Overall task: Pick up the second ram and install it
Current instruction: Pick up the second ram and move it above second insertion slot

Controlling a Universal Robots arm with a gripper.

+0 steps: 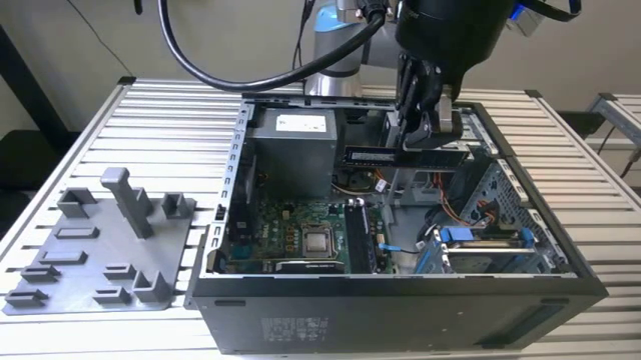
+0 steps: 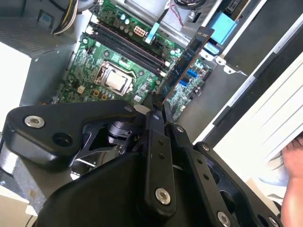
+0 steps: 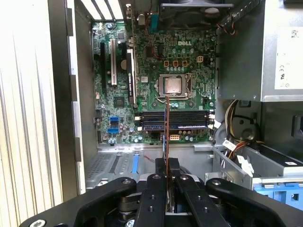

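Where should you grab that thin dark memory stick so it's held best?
Probably pinch the thin dark memory stick by its flat faces, at the upper long edge, from above, as the black gripper does: it's slim, leaving the lower edge free.

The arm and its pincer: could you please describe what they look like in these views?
The arm is a silver-grey tube with a blue joint cap. A thick black cable loops to a bulky black wrist housing. The pincer is matte black, built of flat linkage bars joined by silver screws, and it narrows toward its tips.
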